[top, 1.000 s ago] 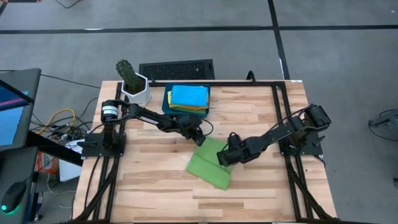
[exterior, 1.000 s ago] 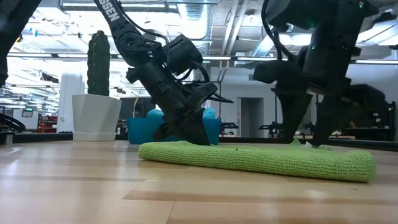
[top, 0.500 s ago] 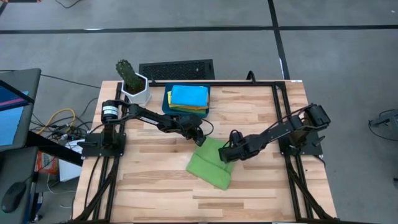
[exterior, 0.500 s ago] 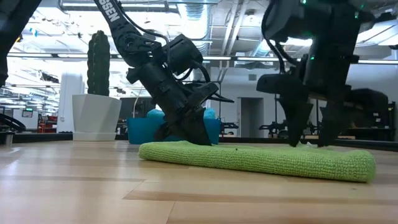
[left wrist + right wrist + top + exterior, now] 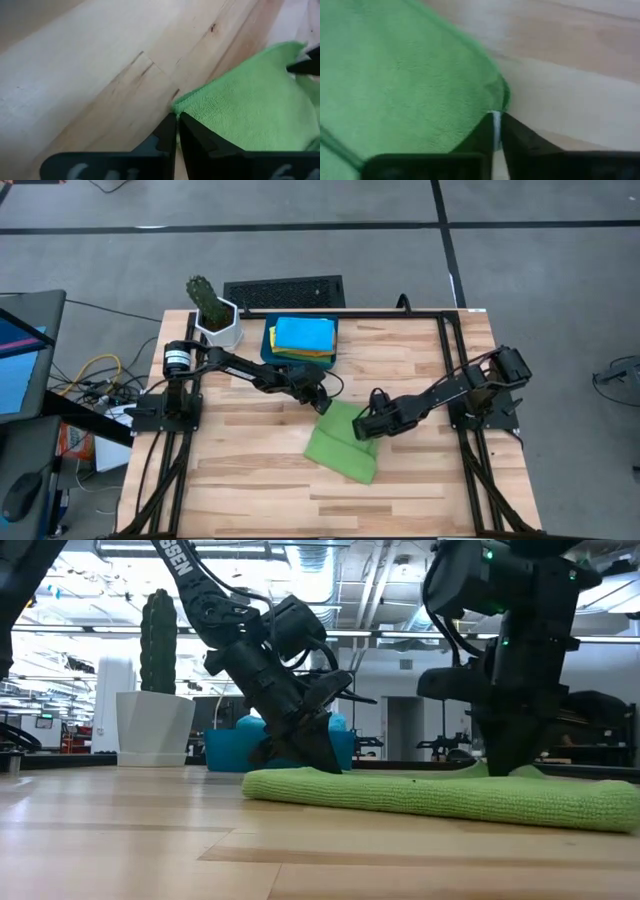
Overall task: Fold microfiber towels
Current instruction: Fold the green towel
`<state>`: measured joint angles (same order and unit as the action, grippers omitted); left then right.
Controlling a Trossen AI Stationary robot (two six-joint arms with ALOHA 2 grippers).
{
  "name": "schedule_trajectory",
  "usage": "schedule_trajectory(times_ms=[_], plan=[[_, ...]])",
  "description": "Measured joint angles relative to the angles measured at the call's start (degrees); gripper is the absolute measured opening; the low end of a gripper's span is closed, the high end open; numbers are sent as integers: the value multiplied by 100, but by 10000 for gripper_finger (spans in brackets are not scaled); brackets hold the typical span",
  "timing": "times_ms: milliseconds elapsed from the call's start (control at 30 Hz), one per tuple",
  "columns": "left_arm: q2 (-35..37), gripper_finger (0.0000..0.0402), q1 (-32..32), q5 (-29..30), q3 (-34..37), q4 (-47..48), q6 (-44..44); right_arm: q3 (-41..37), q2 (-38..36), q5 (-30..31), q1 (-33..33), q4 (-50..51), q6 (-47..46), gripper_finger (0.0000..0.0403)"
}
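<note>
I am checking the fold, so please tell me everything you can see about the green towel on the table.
The green towel is a plain, fuzzy microfiber cloth, folded over itself and lying flat, turned at an angle, near the middle of the wooden table. The left gripper is shut on its far corner, and the right gripper is shut on its right edge, lifting that edge slightly. Nothing else touches it.

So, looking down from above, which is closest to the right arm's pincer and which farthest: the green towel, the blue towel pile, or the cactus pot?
1. Green towel: the right pincer is pinching its edge, mid-table.
2. Blue towel pile: in the tray at the table's back edge.
3. Cactus pot: farthest, at the back left corner.
</note>
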<state>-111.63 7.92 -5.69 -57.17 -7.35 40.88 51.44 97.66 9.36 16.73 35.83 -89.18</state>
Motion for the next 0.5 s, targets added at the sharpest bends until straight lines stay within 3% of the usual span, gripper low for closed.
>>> schedule_trajectory(times_ms=[67, 267, 500], plan=[[0, 10, -2, -7, 0, 7, 40, 93, 9, -63, 13, -57, 198, 15], [94, 2, -14, -305, 0, 7, 230, 440, 7, 86, 54, 515, 350, 31], [580, 0, -175, -274, -3, 30, 233, 886, 7, 707, 472, 1159, 415, 14]])
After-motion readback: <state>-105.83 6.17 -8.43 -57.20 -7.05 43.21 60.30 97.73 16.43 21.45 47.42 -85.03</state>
